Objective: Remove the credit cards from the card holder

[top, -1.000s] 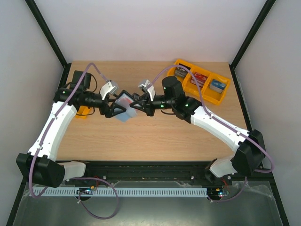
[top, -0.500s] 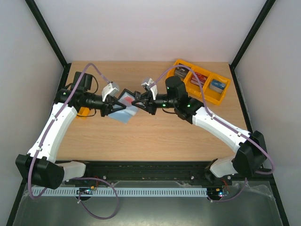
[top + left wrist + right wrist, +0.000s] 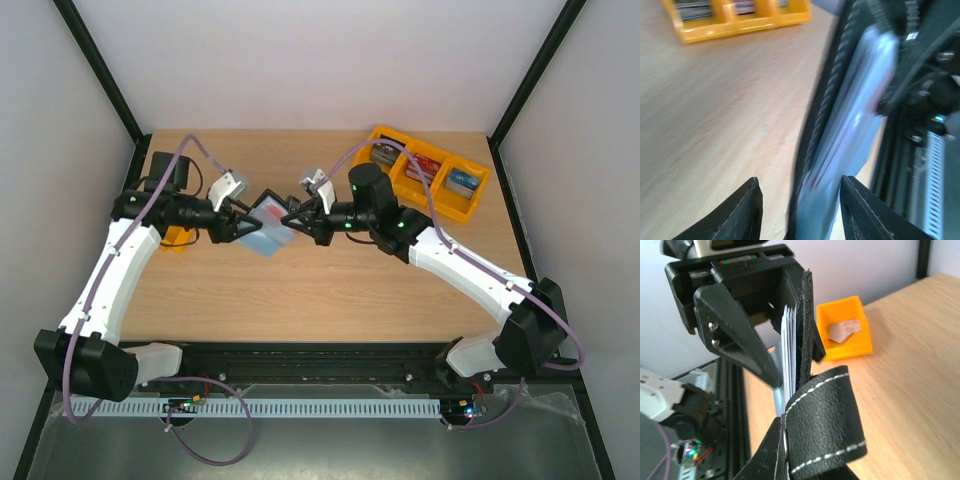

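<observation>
The black card holder hangs open in the air between my two grippers, its grey-blue pockets facing up. A pale credit card with a red blotch shows in it. My right gripper is shut on the holder's right edge. In the right wrist view the fingers pinch the holder under its black stitched flap, and white card edges stand in the pocket. My left gripper is open, its fingers on either side of the holder's left edge with gaps both sides.
A yellow three-compartment tray with stacks of dark, red and blue cards stands at the back right; it also shows in the left wrist view. A small orange bin sits by the left arm and shows in the right wrist view.
My left gripper has drawn slightly back to the left and is still moving. The holder stays in the right gripper, shifted only a little.
</observation>
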{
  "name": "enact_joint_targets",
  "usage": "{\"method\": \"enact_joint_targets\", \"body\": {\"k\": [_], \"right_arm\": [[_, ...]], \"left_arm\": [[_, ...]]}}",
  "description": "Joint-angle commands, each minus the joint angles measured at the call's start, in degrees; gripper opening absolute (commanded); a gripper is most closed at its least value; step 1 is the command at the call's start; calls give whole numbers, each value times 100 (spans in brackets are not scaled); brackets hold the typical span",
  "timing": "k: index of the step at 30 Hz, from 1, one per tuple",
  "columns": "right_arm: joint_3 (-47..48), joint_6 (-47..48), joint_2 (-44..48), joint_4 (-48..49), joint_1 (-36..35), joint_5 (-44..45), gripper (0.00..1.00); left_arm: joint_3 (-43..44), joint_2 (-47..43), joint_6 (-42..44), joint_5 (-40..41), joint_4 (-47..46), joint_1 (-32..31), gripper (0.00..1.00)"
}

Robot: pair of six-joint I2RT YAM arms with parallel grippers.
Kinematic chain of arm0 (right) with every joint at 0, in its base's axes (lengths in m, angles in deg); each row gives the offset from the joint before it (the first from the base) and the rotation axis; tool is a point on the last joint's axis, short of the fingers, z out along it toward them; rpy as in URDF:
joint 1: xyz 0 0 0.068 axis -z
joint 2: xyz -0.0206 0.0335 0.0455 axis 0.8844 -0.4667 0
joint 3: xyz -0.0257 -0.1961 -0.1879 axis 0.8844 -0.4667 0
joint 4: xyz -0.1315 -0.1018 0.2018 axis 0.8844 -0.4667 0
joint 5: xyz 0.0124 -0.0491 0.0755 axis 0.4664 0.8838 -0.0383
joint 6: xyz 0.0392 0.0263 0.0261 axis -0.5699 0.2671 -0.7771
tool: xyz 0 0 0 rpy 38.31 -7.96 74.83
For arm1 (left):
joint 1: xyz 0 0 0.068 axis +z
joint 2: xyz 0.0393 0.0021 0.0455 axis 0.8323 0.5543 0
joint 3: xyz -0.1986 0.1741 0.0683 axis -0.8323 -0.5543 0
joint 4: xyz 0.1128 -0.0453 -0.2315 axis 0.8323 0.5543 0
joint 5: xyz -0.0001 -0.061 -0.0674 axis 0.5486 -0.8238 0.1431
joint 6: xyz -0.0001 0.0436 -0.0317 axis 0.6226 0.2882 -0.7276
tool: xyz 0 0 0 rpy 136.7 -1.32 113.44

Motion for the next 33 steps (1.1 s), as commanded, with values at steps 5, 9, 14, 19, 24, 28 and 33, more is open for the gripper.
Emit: {"method": "enact_joint_targets", "body": {"k": [5, 9, 14, 19, 24, 28, 33], "right_arm": [[300, -318, 209, -153, 1, 1734, 2], [206, -660, 257, 13, -110, 3204, 2], [204, -641, 15, 93, -614, 4644, 2], [324, -876, -293, 250, -694, 4372, 2], [283, -1390, -385, 909, -700, 3414, 2], [218, -1976, -405, 1552, -694, 3066, 2], [154, -2556, -461, 2335, -683, 2746, 2]], "left_arm": [[-691, -204, -1776, 1618, -1636, 1035, 51], [-758, -322, -1876, 1297, -1691, 1152, 52], [-588, -357, -1738, 368, -1445, 1143, 53], [-535, -380, -1618, -434, -1296, 1124, 46], [-866, -348, -2444, -988, -1985, 875, 41], [-867, -249, -2927, -1155, -2359, 716, 41], [-987, -178, -3341, -820, -2759, 625, 47]]}}
